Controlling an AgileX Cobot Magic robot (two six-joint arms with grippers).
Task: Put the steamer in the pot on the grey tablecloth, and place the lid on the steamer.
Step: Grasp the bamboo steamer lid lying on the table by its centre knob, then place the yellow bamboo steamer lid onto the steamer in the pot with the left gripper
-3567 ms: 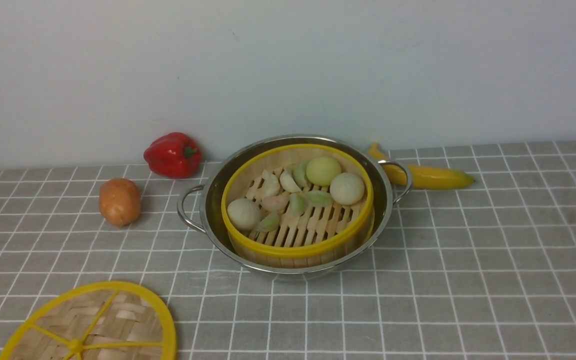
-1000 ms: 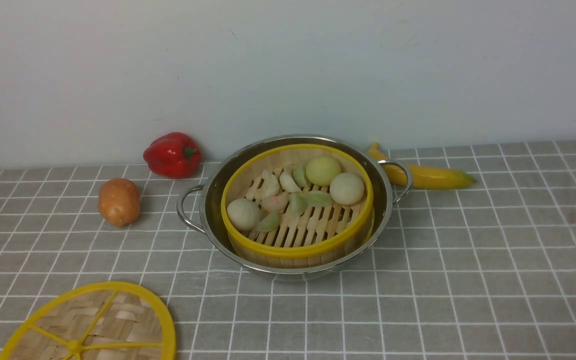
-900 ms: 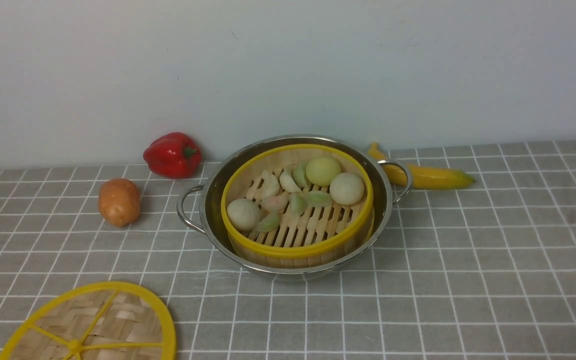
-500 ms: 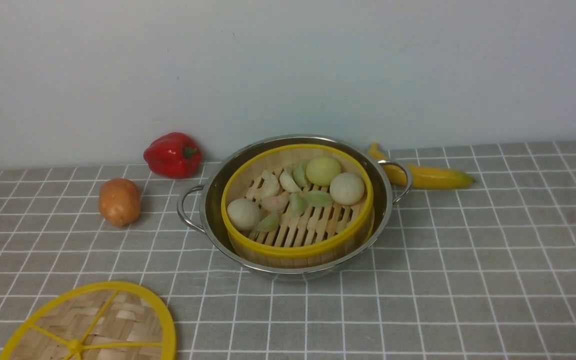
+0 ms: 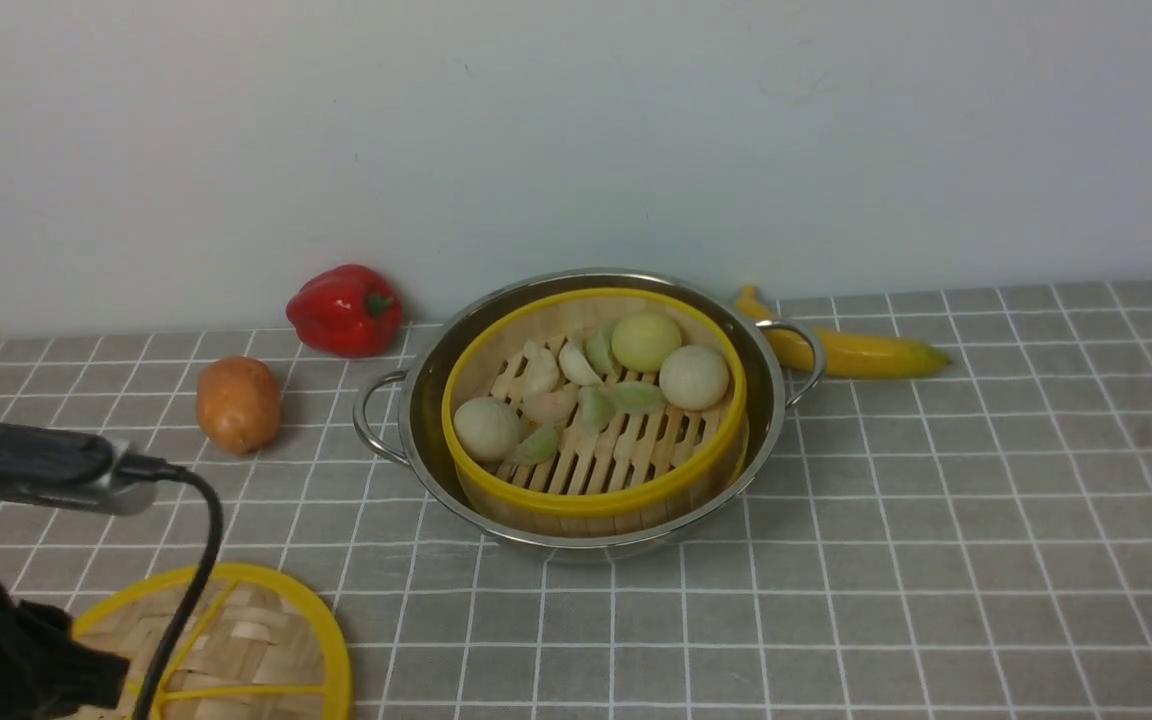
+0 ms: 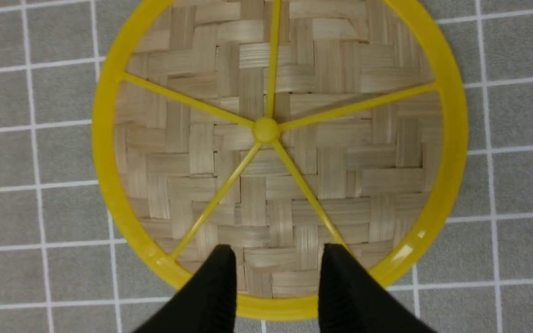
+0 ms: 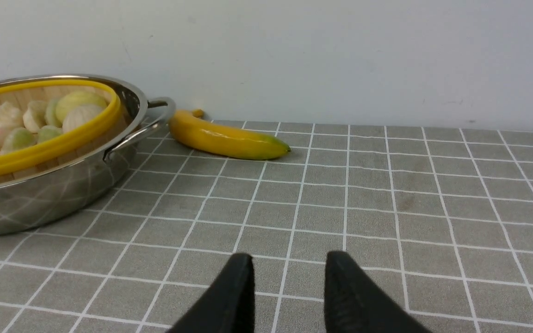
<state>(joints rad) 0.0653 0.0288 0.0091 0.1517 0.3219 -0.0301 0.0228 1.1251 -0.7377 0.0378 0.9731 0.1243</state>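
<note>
The steamer [image 5: 596,500], holding pale buns and dumplings, sits inside the steel pot [image 5: 768,400] at the middle of the grey tablecloth [image 5: 936,520]. The lid [image 5: 266,640] lies flat on the cloth at the front left, partly covered by my left arm [image 5: 6,640]. In the left wrist view my left gripper [image 6: 278,252] hangs open above the lid [image 6: 322,152], over its woven face just inside the yellow rim, with nothing between the fingers. My right gripper [image 7: 289,259] is open over bare cloth, to the right of the pot [image 7: 53,194] and steamer [image 7: 40,148].
A red pepper [image 5: 346,308] and a potato [image 5: 238,403] lie left of the pot. A banana [image 5: 851,350] lies behind the pot's right handle, against the pale wall. A black cable [image 5: 201,540] hangs from the left arm over the lid.
My left arm has come in from the left edge of the front view and now hangs over the lid. The pot, steamer and lid have not moved.
</note>
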